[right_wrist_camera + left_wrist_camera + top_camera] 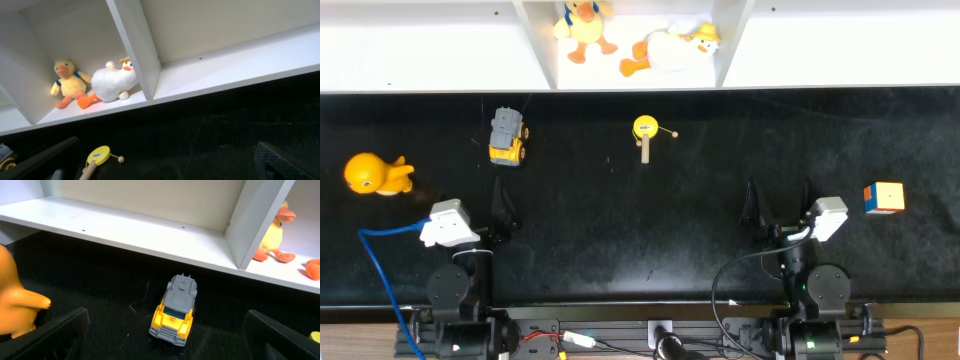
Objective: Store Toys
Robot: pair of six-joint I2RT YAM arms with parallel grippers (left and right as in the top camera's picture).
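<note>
Left gripper [502, 206], fingers [60, 330] apart, near yellow-and-grey toy truck [507, 136] on black table [620, 230]

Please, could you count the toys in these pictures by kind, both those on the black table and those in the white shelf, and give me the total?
Plush ducks: 2, the yellow plush duck and the white plush duck
Orange duck: 1
Toy truck: 1
Rattle drum: 1
Colour cube: 1
Total: 6
</note>
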